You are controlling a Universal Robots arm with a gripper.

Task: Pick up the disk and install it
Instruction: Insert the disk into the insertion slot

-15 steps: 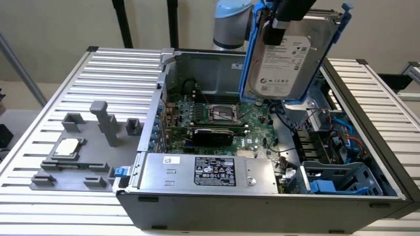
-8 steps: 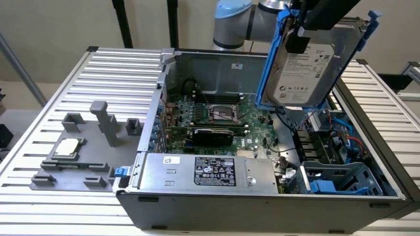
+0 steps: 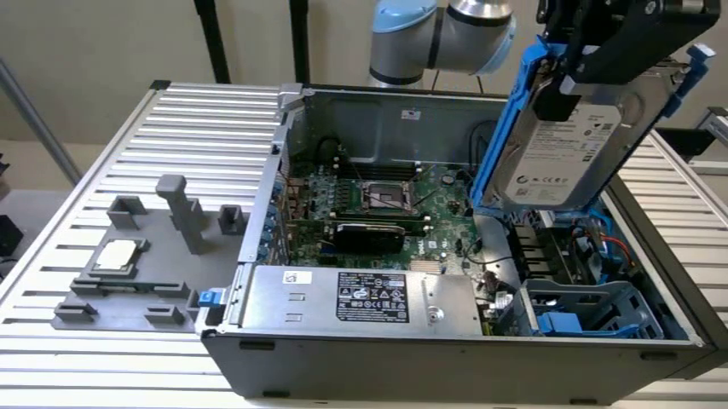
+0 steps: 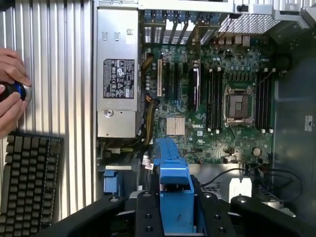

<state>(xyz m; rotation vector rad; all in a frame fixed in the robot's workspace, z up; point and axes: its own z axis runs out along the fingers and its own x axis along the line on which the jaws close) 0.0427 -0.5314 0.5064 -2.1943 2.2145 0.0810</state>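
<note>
The disk (image 3: 560, 153), silver-grey with a white label and a blue carrier frame, hangs tilted and almost on edge above the open computer case (image 3: 455, 358), on the exterior view's right. My black gripper (image 3: 577, 85) is shut on its upper end. In the wrist view the blue carrier edge (image 4: 173, 185) sits clamped between my black fingers (image 4: 147, 215), with the motherboard (image 4: 217, 98) beyond it. Below the disk, inside the case, is a blue drive bay (image 3: 580, 311).
A silver power-supply box (image 3: 364, 296) with a black label lies along the case's front. On the exterior view's left, a grey fixture (image 3: 136, 256) holds a small square CPU chip (image 3: 118, 256). The wrist view shows a person's hand (image 4: 11, 94) and a black keyboard (image 4: 27, 182) beside the case.
</note>
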